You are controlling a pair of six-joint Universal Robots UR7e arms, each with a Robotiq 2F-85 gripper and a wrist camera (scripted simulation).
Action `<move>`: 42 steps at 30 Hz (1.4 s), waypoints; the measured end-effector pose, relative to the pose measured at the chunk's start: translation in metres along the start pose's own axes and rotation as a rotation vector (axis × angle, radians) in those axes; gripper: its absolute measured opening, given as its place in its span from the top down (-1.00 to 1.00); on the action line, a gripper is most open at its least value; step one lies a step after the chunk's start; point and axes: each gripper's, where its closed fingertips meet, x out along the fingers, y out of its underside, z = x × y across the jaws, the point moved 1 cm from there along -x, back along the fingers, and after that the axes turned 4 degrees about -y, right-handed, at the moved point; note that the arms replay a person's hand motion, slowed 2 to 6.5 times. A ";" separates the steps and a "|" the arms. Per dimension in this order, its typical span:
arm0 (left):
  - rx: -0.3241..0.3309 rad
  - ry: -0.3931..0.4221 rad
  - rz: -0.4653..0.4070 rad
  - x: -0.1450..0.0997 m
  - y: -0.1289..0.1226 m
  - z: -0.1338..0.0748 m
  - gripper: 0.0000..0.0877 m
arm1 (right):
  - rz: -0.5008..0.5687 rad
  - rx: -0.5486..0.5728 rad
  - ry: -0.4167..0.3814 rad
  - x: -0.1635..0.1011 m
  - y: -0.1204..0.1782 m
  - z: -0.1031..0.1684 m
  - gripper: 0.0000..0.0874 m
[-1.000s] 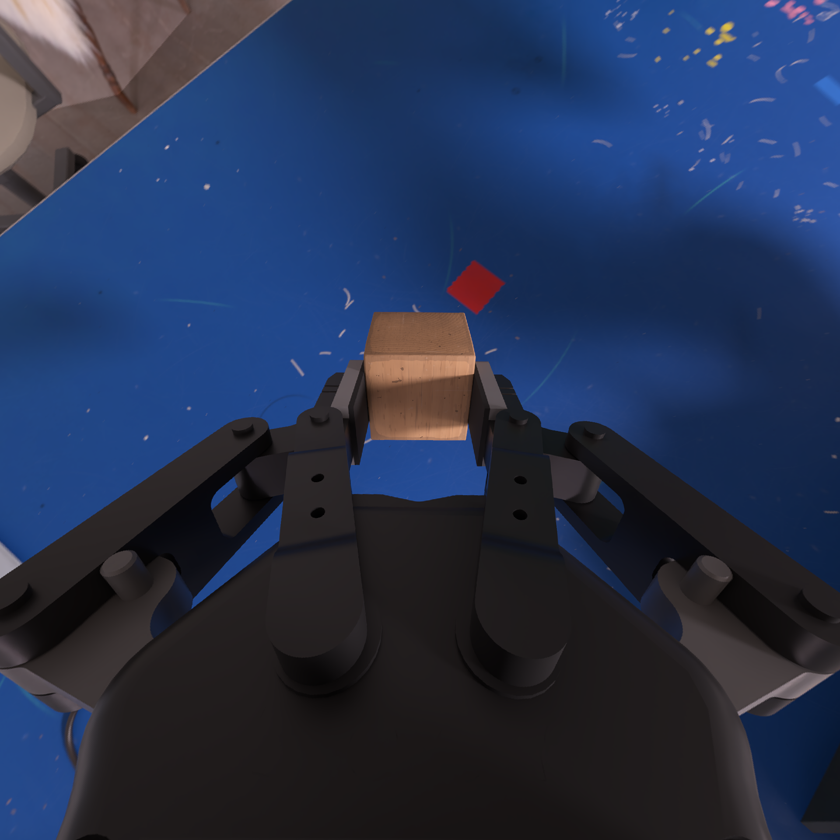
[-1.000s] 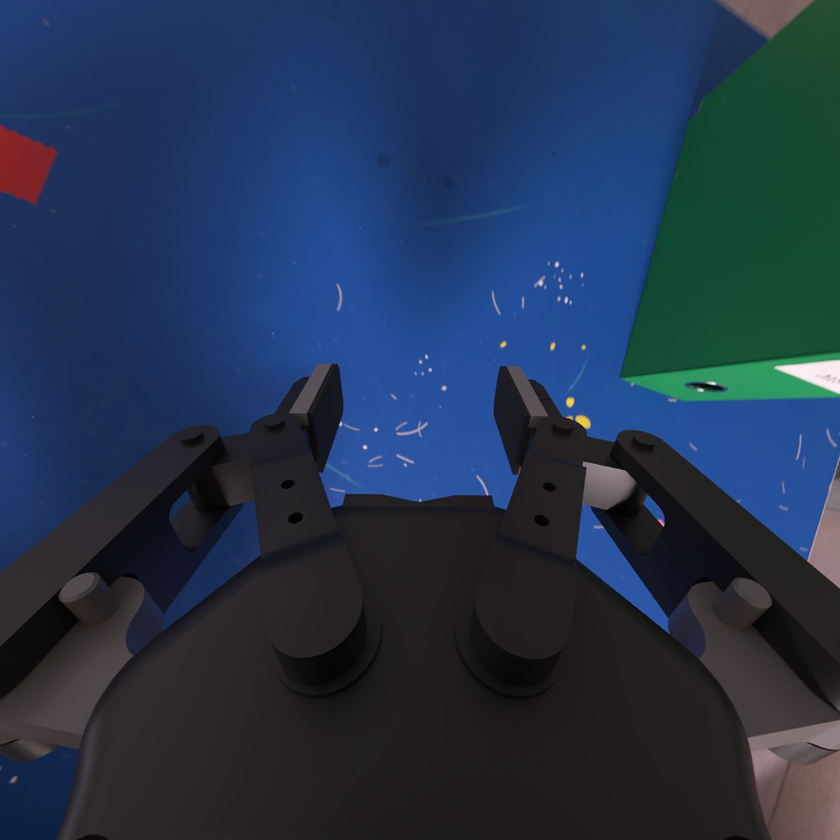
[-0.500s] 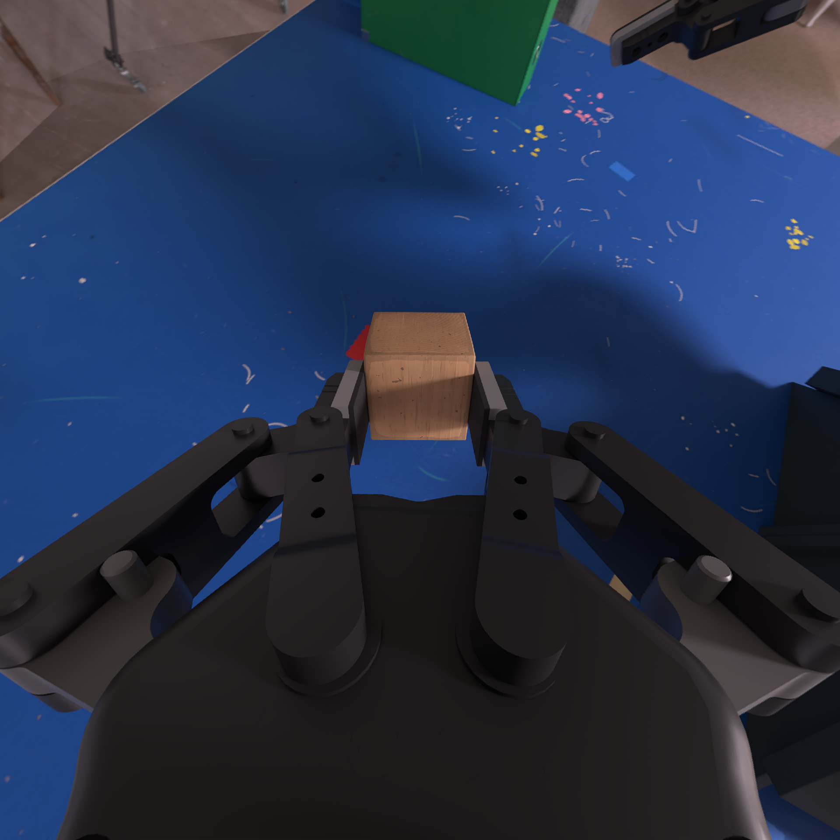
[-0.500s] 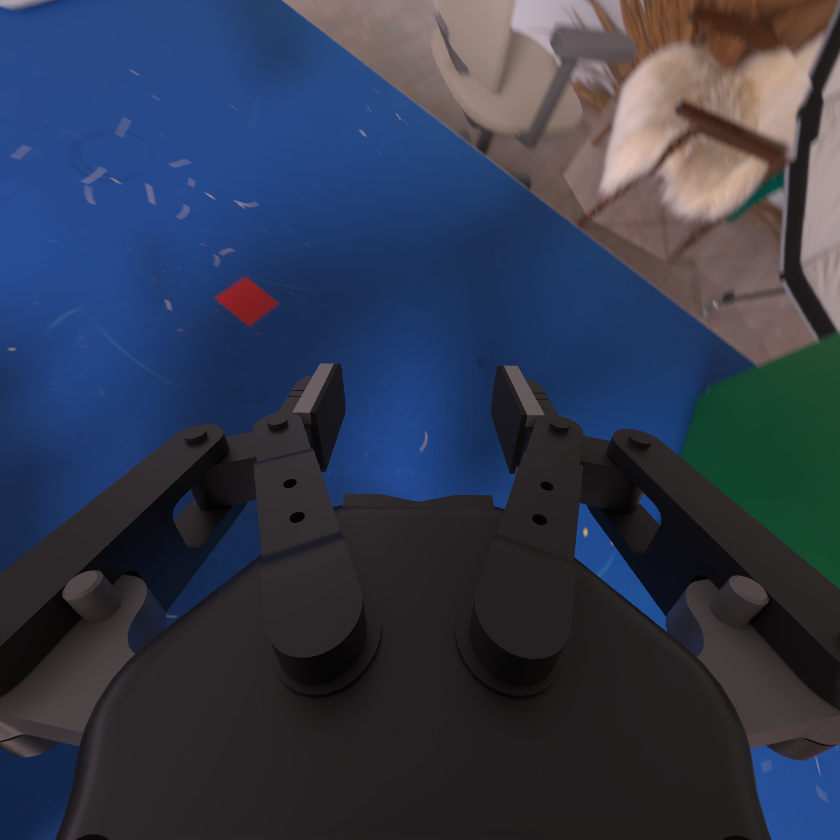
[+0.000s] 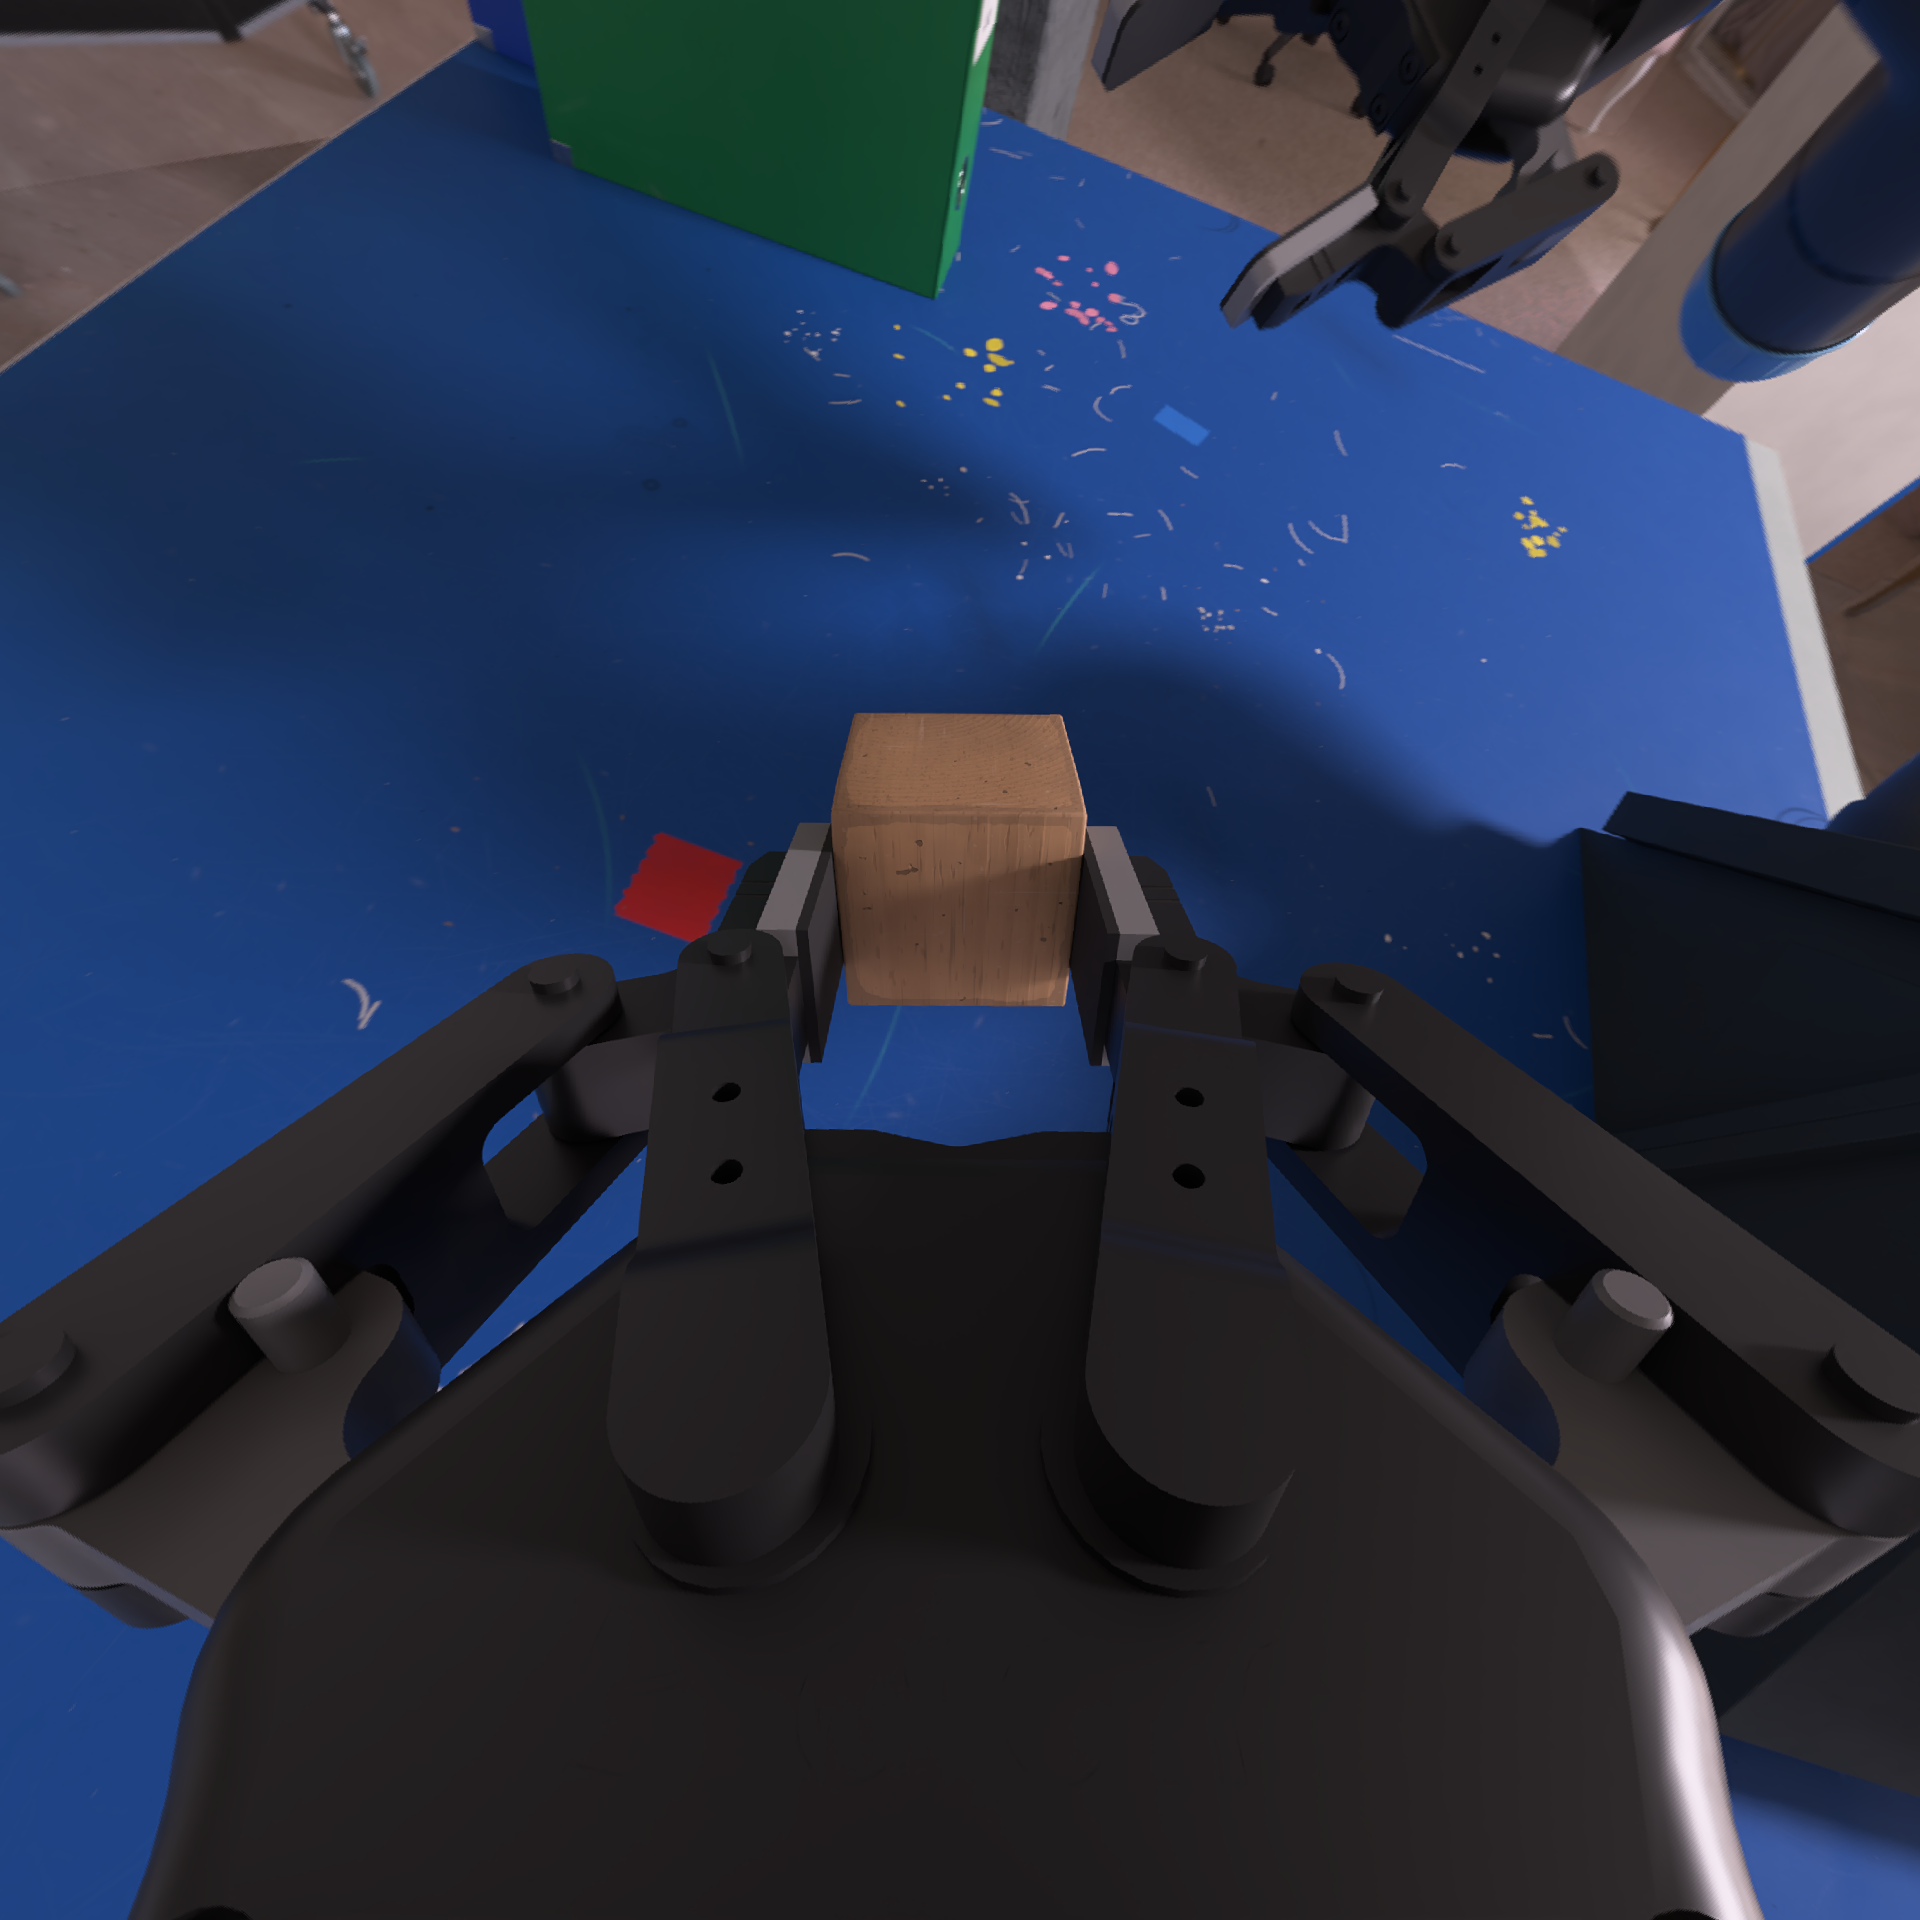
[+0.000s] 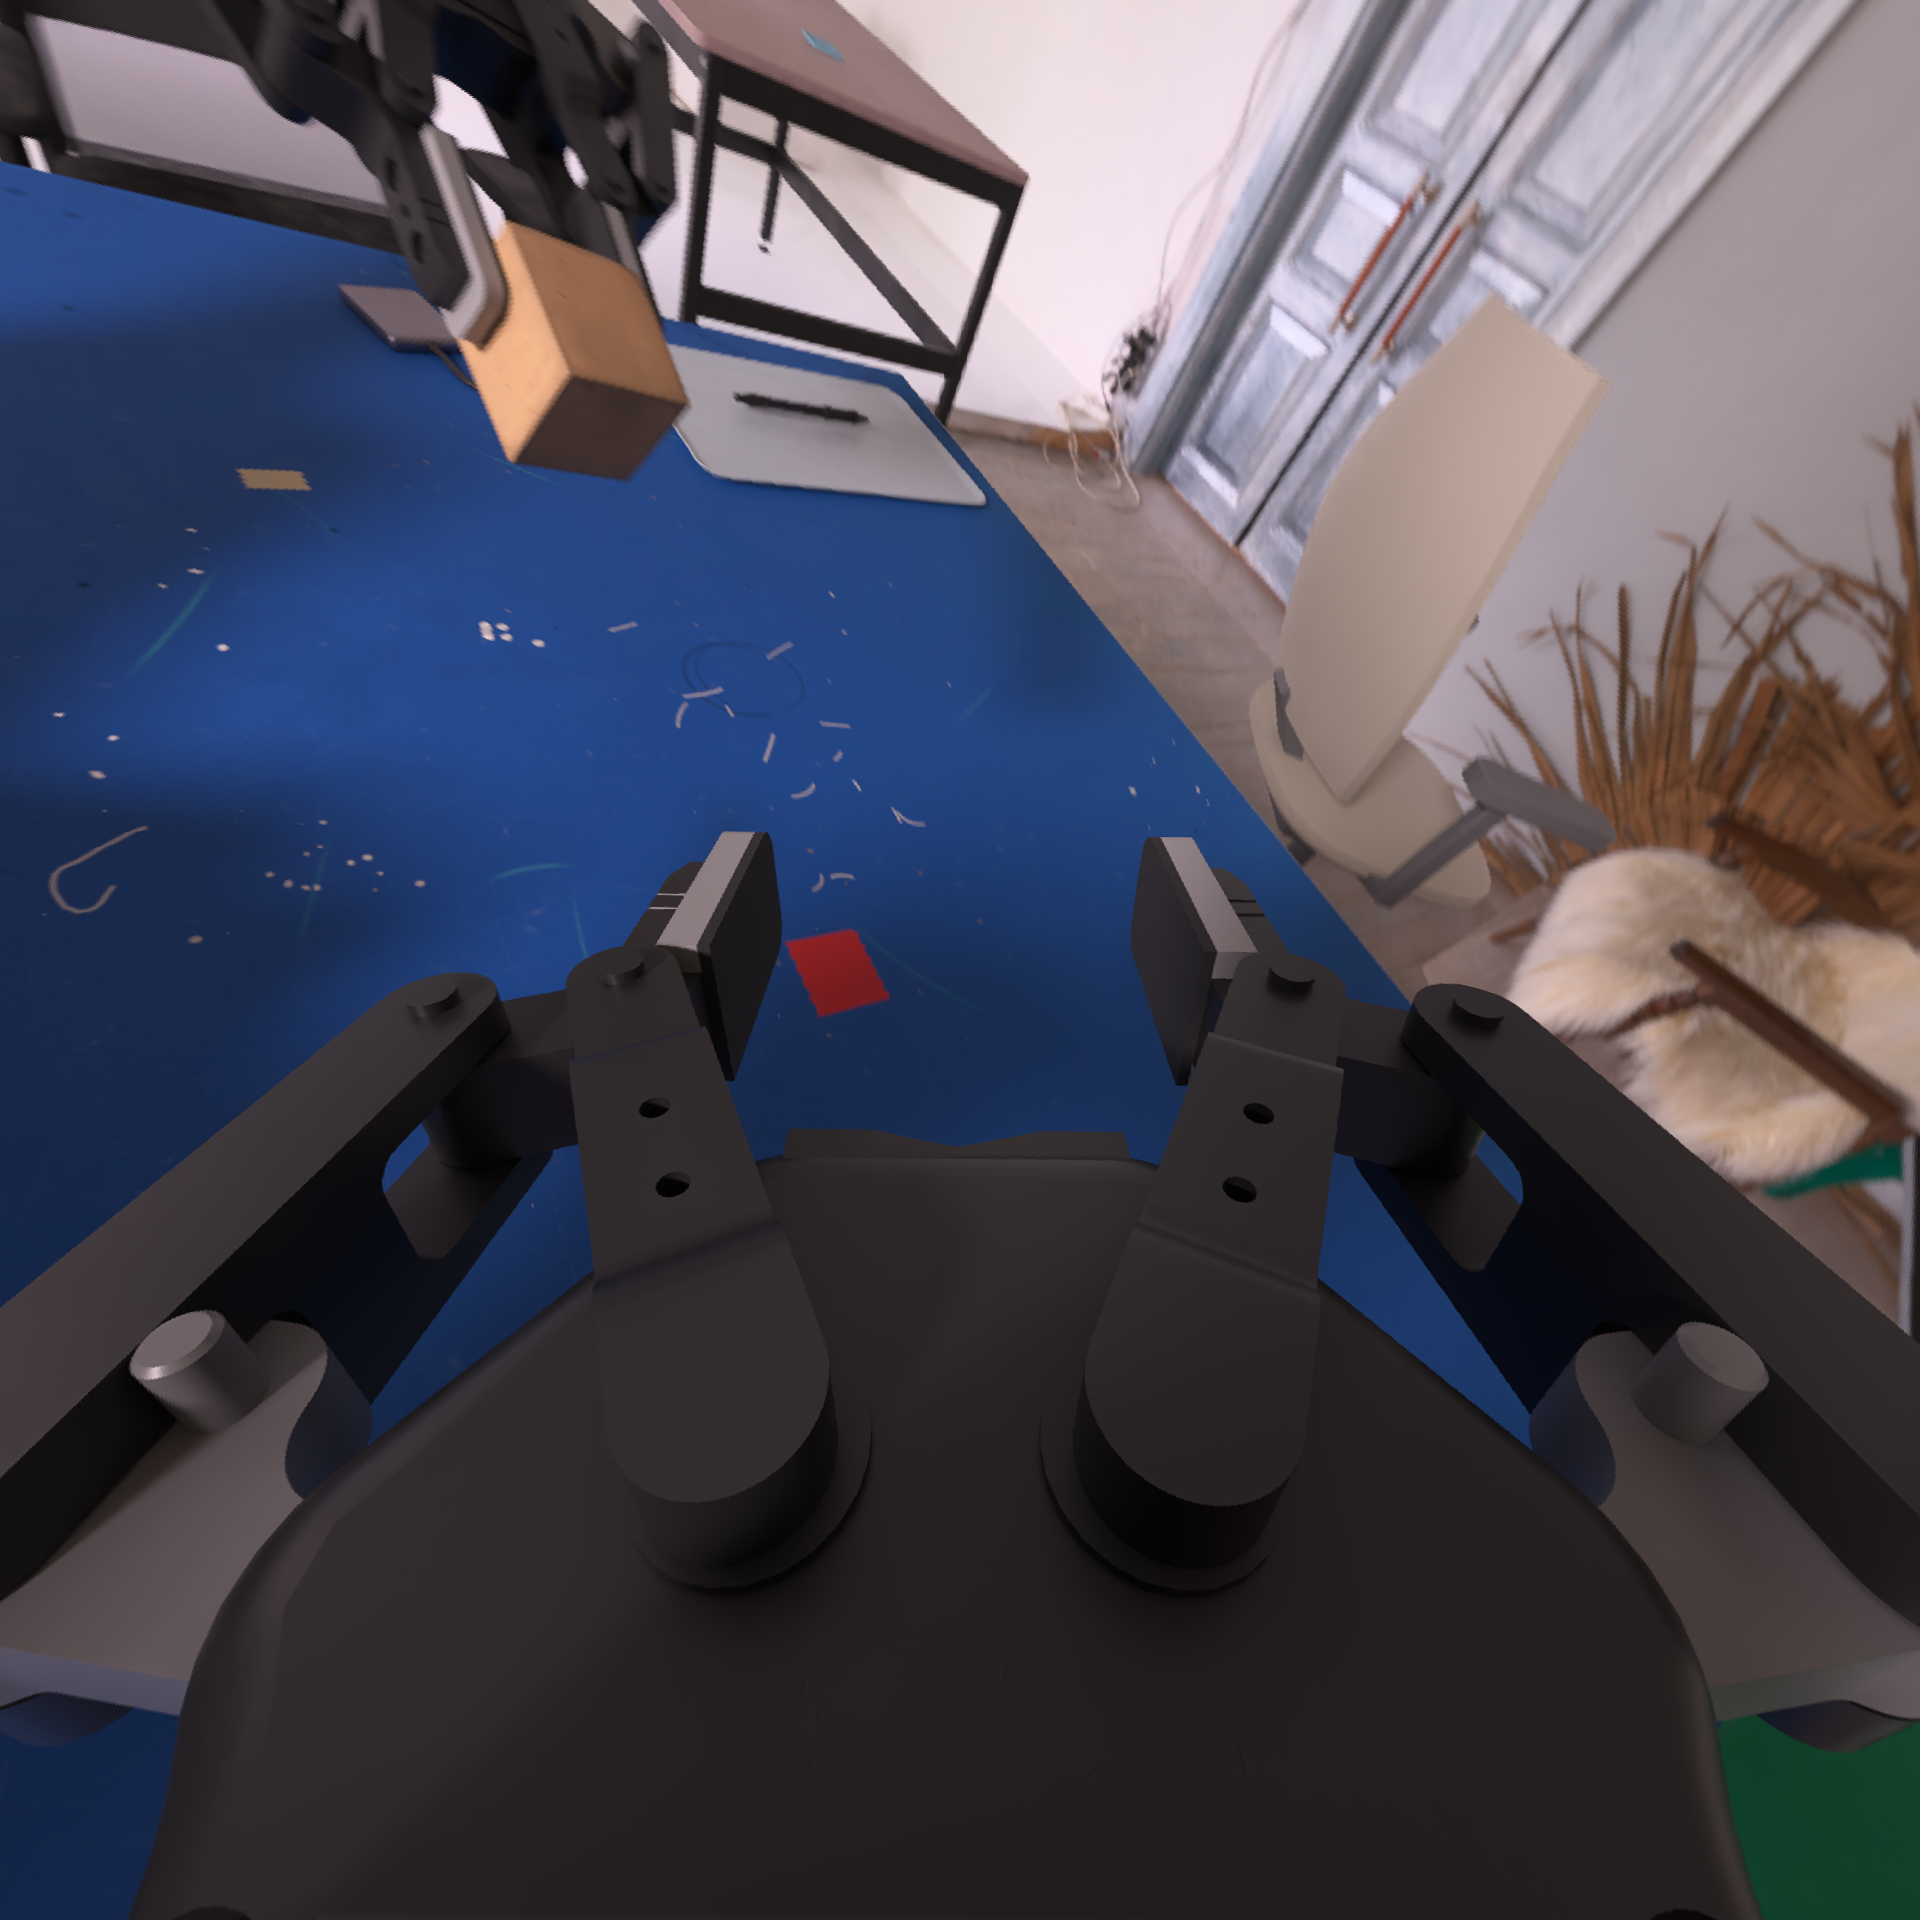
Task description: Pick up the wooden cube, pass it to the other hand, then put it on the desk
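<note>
My left gripper (image 5: 958,914) is shut on the wooden cube (image 5: 956,862) and holds it well above the blue desk (image 5: 416,623). In the right wrist view the cube (image 6: 571,353) shows far off at the upper left, still clamped in the left gripper's fingers (image 6: 457,260). My right gripper (image 6: 956,935) is open and empty, high over the desk (image 6: 312,675), and faces toward the cube. It also shows in the left wrist view at the top right (image 5: 1340,281).
A tall green box (image 5: 769,135) stands at the desk's far side. A small red patch (image 5: 675,883) (image 6: 836,971) lies on the desk. A dark block (image 5: 1756,1039) sits at the right. A grey flat plate (image 6: 831,436) lies near the desk edge; chairs (image 6: 1392,665) stand beyond.
Both arms have risen and tilted. The left gripper has kept its hold on the cube. The right gripper has swung to face the cube, which has come into its view.
</note>
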 end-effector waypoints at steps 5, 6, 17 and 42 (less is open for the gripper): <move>-0.013 0.071 -0.009 0.007 -0.004 -0.009 0.13 | -0.072 -0.089 -0.039 0.013 -0.013 0.019 -0.53; -0.017 0.084 -0.012 0.009 -0.005 -0.010 0.13 | -0.083 -0.105 -0.044 0.015 -0.015 0.023 -0.55; -0.072 0.216 -0.046 0.024 -0.014 -0.021 0.13 | -0.153 -0.255 -0.052 0.042 -0.027 0.054 -0.81; -0.252 0.473 -0.091 0.054 -0.028 -0.035 0.13 | -0.285 -0.462 0.120 0.065 -0.037 0.080 -0.85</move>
